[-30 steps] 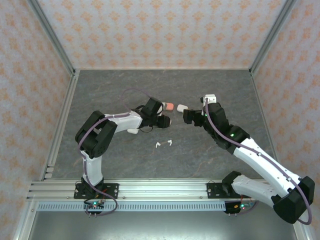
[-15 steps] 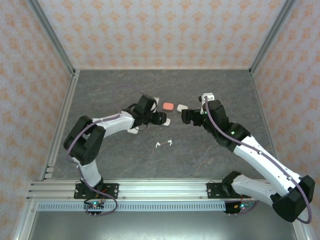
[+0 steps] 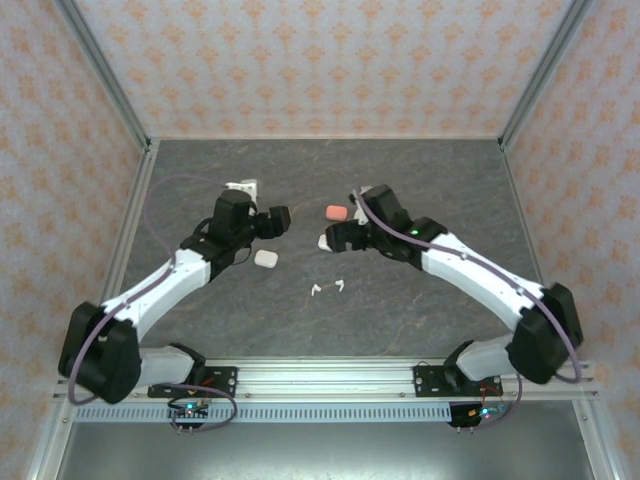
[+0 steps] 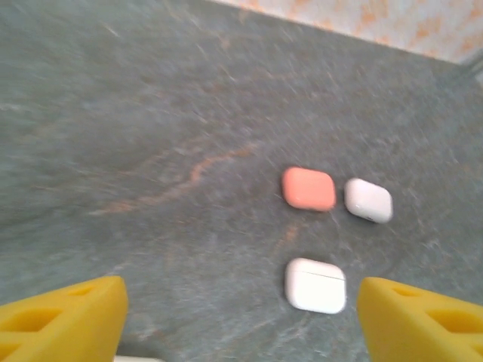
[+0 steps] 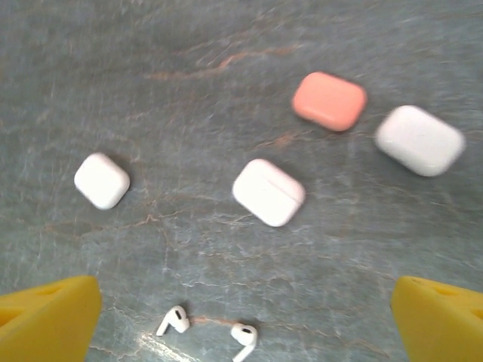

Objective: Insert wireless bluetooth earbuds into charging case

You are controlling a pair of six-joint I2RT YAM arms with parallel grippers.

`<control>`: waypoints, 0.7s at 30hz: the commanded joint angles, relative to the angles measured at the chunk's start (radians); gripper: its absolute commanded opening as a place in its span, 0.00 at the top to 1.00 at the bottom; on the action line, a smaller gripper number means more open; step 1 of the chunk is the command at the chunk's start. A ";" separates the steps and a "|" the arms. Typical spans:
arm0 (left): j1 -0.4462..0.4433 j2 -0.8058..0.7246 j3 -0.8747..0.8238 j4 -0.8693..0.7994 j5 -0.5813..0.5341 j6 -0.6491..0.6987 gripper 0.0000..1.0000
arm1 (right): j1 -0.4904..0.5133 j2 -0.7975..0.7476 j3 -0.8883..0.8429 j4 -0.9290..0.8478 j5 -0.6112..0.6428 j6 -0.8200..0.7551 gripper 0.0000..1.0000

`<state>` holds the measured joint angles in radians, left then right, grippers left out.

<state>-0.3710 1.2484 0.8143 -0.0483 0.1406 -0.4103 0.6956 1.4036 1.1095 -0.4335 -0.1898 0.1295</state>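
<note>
White earbuds [image 5: 173, 320] lie loose on the grey bench [image 5: 151, 75], on the near side of the coral case [image 5: 330, 100]. The left hand [image 4: 238, 302], left of that case, and the right hand [image 5: 245, 302], just nearer than it, gape wide, grasping nothing.

Grey marbled tabletop [image 3: 420, 180], 3 orange-patterned walls [image 3: 320, 70], alu frame rail [image 3: 330, 372], even light

No readable text, brand, number or sign. Plain-looking on the coral case [image 5: 329, 100], upper right, and the white case [image 5: 269, 191], centre. Too blurred for finer print.
</note>
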 commanded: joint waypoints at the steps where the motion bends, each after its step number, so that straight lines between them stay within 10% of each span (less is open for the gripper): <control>1: 0.046 -0.096 -0.040 -0.098 -0.188 -0.059 0.14 | 0.057 0.111 0.099 -0.014 -0.016 -0.064 0.02; 21: 0.442 -0.253 -0.187 -0.184 0.024 -0.106 0.03 | 0.246 0.857 0.780 -0.311 -0.031 -0.382 0.12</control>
<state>0.0494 1.0267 0.6422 -0.2062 0.1287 -0.5026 0.9356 2.2051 1.8061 -0.6567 -0.2337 -0.1936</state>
